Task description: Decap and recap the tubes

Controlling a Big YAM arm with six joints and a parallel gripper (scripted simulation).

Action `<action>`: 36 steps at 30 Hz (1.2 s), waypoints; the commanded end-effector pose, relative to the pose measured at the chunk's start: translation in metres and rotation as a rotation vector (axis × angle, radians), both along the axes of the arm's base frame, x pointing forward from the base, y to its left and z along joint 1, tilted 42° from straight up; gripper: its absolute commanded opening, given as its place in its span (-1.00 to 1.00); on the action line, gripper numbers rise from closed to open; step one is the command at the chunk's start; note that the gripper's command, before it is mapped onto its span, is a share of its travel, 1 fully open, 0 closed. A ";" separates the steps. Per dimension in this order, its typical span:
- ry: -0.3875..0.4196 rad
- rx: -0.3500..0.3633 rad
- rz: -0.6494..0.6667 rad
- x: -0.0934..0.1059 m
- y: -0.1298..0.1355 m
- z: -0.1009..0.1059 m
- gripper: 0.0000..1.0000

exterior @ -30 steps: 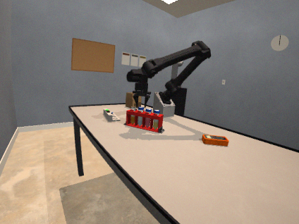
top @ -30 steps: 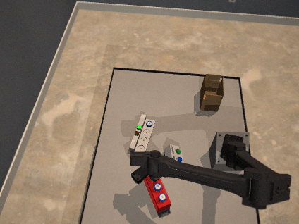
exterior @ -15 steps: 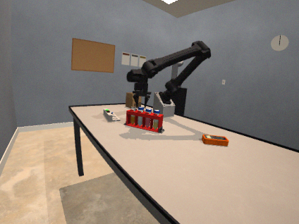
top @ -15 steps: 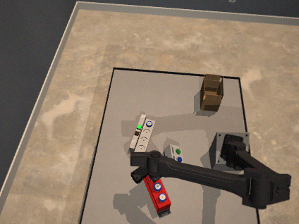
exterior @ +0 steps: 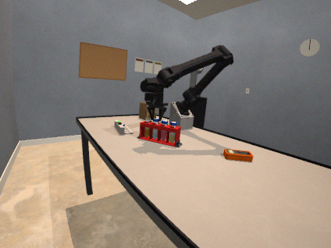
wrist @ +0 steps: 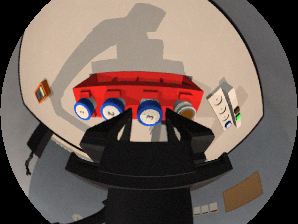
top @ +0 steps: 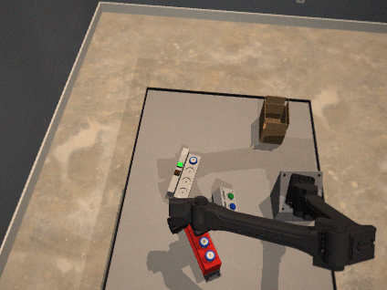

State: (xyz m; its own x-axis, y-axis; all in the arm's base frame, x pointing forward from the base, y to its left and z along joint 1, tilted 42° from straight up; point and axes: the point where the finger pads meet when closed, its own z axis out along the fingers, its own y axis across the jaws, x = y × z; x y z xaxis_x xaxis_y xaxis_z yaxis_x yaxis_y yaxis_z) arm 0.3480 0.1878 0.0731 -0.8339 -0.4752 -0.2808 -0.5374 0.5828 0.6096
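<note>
Cap 3 (top: 203, 242) (wrist: 149, 113) sits on its tube in the red decapping station (top: 217, 264) (exterior: 160, 126) (wrist: 136, 80); I can't tell how tight. My jaws stand apart around it, gripping nothing, presumably to free it. Cap 4 (top: 193, 160) (wrist: 228, 125) waits in its nest, to return under the green lamp (top: 180, 164) (exterior: 119, 122) (wrist: 238, 117).Cap 3 (exterior: 156, 121) (wrist: 149, 113) sits on its tube in the red decapping station (top: 217, 264) (exterior: 160, 126) (wrist: 136, 80). My jaws stand apart, holding nothing, seemingly to free it. Cap 4 (top: 193, 160) (wrist: 228, 125) waits in its nest for its turn.

caps 1 (wrist: 84, 109) and 2 (wrist: 112, 109) crowd cap 3's (wrist: 149, 112) one side.

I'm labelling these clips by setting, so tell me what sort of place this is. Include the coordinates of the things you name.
Probably a laboratory or a lab-like training room: a red rack (top: 216, 265) (exterior: 160, 125) (wrist: 137, 80) of capped tubes, a cap tray (top: 178, 193) (exterior: 122, 128) (wrist: 218, 107) with a lit green lamp, and a robot arm (top: 274, 228) (exterior: 191, 66) on the table.
</note>
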 end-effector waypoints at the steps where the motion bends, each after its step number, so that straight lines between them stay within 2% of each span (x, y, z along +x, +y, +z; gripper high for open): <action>1: 0.015 -0.002 -0.017 -0.001 0.002 -0.006 -0.02; 21: 0.013 -0.002 -0.012 -0.003 0.003 -0.008 -0.02; 22: -0.011 0.003 -0.016 0.006 0.001 0.002 -1.00; 36: -0.011 0.003 -0.016 0.006 0.001 0.002 -1.00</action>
State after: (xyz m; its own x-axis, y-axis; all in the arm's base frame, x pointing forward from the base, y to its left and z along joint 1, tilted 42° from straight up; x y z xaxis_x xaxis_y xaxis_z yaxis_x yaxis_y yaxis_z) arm 0.3465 0.1883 0.0699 -0.8423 -0.4650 -0.2726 -0.5245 0.5905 0.6133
